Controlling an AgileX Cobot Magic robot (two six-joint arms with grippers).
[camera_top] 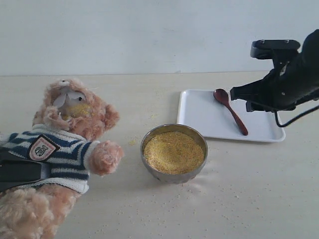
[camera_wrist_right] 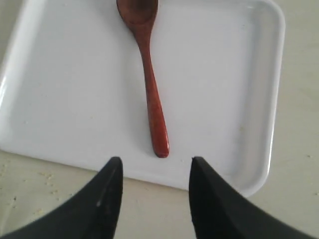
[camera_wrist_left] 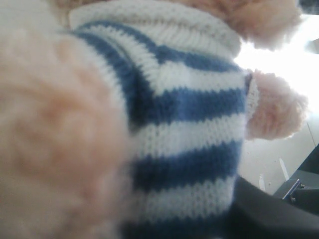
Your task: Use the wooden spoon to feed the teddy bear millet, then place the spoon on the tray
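Note:
The teddy bear leans back at the left in its striped shirt, with yellow grains on its muzzle. My left gripper is shut on the bear's body; one dark finger shows beside the shirt. The millet fills the steel bowl at the centre. The wooden spoon lies loose on the white tray. My right gripper hangs open above the tray's near-right edge, just off the handle's end, with nothing between its fingers.
Stray millet grains are scattered on the pale tabletop round the bowl and towards the front. A white wall runs behind the table's far edge. The right arm's black body and cable hang over the tray's right end.

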